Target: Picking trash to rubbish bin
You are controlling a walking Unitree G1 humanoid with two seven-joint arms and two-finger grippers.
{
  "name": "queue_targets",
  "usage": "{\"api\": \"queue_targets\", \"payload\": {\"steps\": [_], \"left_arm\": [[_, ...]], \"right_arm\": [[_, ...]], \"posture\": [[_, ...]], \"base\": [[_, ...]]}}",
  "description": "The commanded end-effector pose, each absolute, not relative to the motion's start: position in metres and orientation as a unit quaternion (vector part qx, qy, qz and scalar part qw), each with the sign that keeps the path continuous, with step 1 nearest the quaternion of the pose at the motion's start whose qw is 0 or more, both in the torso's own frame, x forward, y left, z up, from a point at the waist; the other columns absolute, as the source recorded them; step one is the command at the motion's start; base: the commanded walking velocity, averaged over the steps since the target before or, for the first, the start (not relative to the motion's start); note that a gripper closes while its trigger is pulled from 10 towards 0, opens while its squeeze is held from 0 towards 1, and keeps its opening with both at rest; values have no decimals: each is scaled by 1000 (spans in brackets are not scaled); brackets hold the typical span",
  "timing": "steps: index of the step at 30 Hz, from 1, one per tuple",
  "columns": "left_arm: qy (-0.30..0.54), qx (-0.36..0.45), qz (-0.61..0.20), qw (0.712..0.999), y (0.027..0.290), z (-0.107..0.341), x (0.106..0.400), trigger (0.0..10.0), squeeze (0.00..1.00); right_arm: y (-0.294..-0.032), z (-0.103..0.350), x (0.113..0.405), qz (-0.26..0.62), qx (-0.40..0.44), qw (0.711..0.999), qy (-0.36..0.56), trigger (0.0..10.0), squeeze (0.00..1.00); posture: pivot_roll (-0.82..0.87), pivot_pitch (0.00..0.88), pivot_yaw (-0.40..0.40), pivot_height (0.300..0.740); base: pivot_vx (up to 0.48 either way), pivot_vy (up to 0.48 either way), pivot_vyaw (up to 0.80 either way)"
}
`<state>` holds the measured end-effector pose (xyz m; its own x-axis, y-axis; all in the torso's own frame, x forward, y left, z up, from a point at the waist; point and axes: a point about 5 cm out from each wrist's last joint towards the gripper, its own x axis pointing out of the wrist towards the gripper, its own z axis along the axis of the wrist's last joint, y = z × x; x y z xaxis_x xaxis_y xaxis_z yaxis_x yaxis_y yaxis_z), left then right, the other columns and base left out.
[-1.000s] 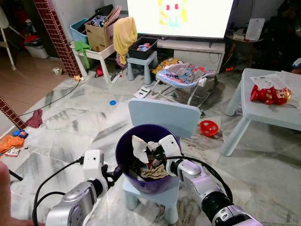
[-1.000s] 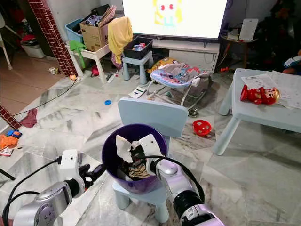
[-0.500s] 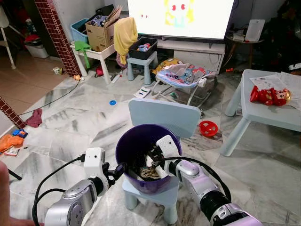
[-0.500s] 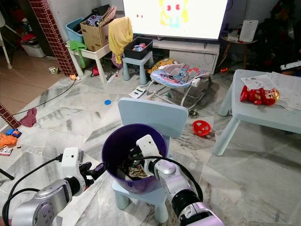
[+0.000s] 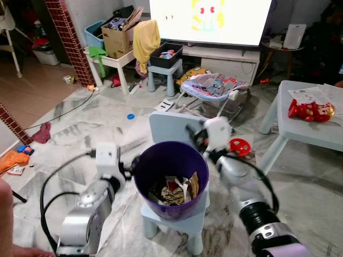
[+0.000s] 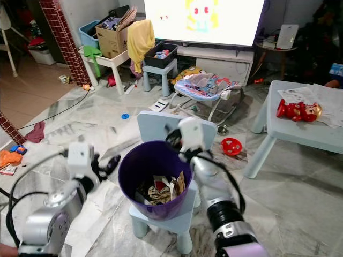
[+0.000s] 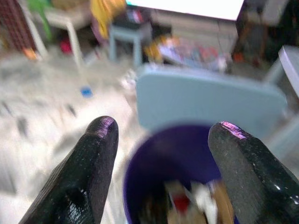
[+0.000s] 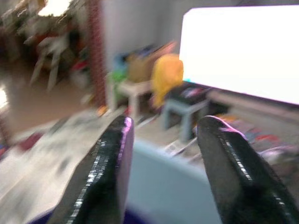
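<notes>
A purple bin (image 5: 170,168) stands on the seat of a small light-blue chair (image 5: 172,124) straight ahead. Crumpled paper and wrapper trash (image 5: 174,190) lies at its bottom. My right gripper (image 5: 193,134) is lifted clear of the bin, above its far rim and in front of the chair back. Its fingers (image 8: 112,158) are open with nothing between them. My left gripper (image 5: 132,162) hovers just outside the bin's left rim. It is open too, and the bin (image 7: 154,163) shows between its fingers (image 7: 88,163).
A light-blue table (image 5: 316,131) with a red toy (image 5: 311,110) stands to the right. A red round toy (image 5: 239,146) lies on the floor beside it. A baby bouncer (image 5: 211,85), stools and boxes crowd the space before the TV. A person's leg (image 5: 5,214) shows at the lower left.
My right gripper was deep in the bin holding white paper; the paper now lies in the bin and the gripper has risen out behind the far rim. The left gripper has risen slightly.
</notes>
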<state>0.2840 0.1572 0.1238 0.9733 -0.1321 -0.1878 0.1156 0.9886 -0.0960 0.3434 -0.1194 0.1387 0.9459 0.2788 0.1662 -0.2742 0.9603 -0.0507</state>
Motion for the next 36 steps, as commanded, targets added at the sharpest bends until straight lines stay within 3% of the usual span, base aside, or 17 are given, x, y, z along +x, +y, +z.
{"api": "queue_targets", "payload": {"steps": [1,3,8,12,22,32,36], "left_arm": [[70,-31,-44,996,160,134,288,10000,0],[50,-42,-40,997,158,140,293,10000,0],[45,-52,-40,997,155,140,295,10000,0],[49,-66,-39,996,149,134,300,10000,0],[35,-96,-38,994,143,138,308,10000,0],[25,-104,-34,994,146,142,312,10000,0],[20,-115,-36,993,146,143,313,10000,0]], "right_arm": [[-132,148,342,113,-5,988,-101,10000,1000],[-149,162,334,84,-17,988,-127,10000,1000],[-162,167,330,57,-16,991,-123,10000,1000],[-172,173,325,34,-15,993,-116,10000,1000],[-177,182,323,28,-22,993,-109,10000,1000],[-169,183,325,43,-18,993,-107,10000,1000],[-169,182,325,44,-16,994,-103,10000,945]], "posture": [[54,0,18,740],[42,0,19,740],[15,0,21,740],[-16,0,23,740],[-23,0,13,740],[-17,0,12,740],[-17,0,12,740]], "base": [[0,0,0],[0,0,0],[0,0,0],[0,0,-800],[0,0,-800],[0,0,0],[0,0,0]]}}
